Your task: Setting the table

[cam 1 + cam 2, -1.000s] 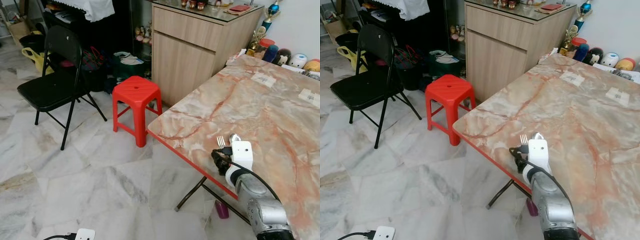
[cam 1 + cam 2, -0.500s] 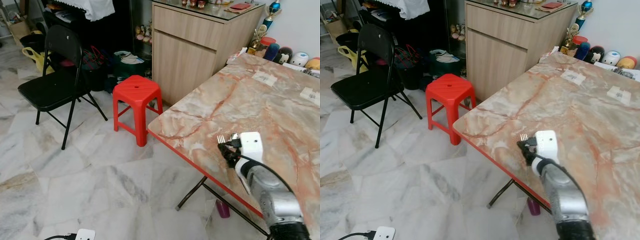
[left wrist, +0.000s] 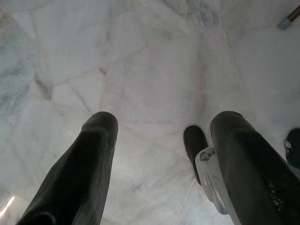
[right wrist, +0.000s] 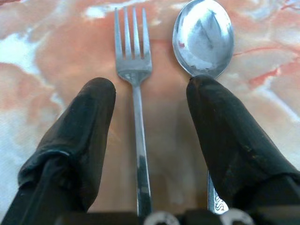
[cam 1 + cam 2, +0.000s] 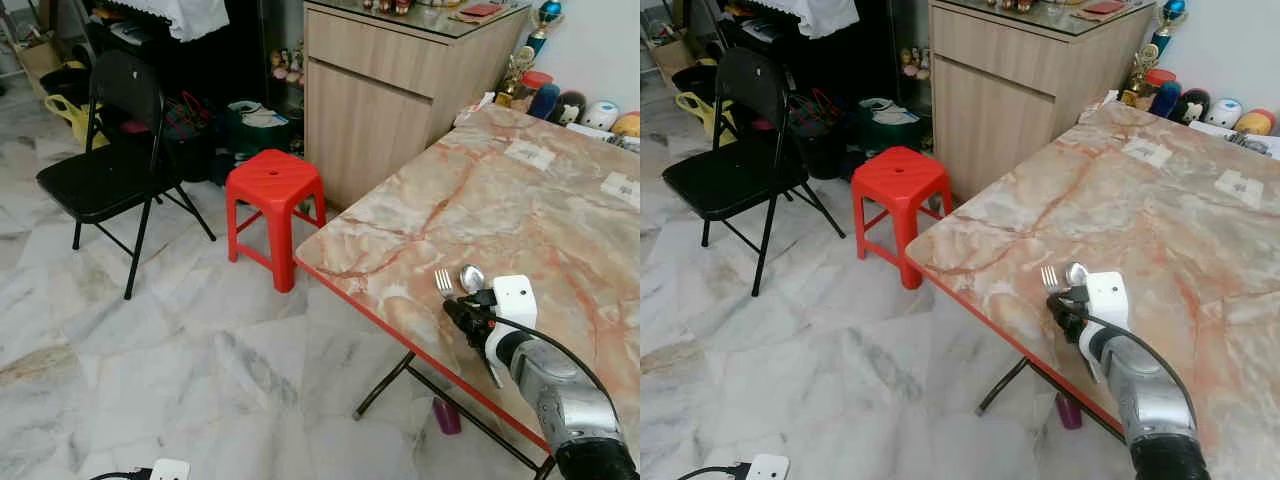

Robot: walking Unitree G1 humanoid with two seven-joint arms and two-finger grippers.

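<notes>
Where right gripper [image 4: 149, 154] straddles, fork [image 4: 135, 108] between fingers.

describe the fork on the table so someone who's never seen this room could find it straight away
Start at the pink-and-white marble-patterned table with the red edge, at the corner nearest the red plastic stool. Close to that edge two pieces of silver cutlery lie side by side, under the open right gripper. The silver metal fork is the one with four tines, on the stool side of the round-bowled silver spoon.
</notes>
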